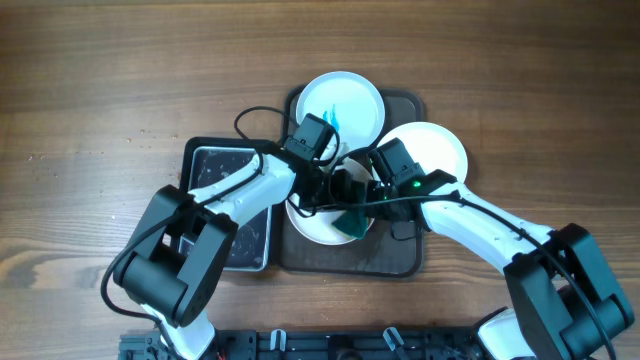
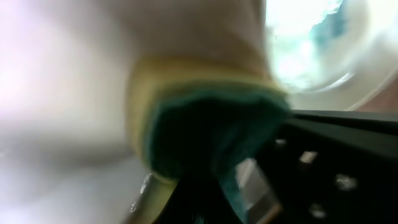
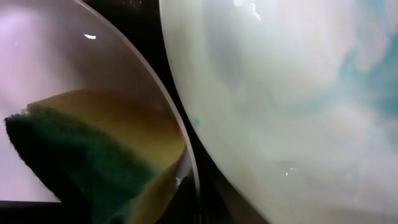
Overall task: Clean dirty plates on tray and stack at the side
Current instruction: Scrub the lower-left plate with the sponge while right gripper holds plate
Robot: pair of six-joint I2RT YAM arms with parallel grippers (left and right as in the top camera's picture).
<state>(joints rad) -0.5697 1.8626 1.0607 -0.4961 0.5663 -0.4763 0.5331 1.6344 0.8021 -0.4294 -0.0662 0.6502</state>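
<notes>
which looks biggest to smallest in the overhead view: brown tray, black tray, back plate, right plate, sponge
1. brown tray
2. black tray
3. back plate and right plate: they look about alike, and the right one is partly covered, so no ranking between them
4. sponge, only partly showing

Robot lab, wooden table [image 1: 90, 70], mounting rail [image 1: 300, 345]

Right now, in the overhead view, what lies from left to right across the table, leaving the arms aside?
Small black tray → teal-smeared plate → plain white plate.
</notes>
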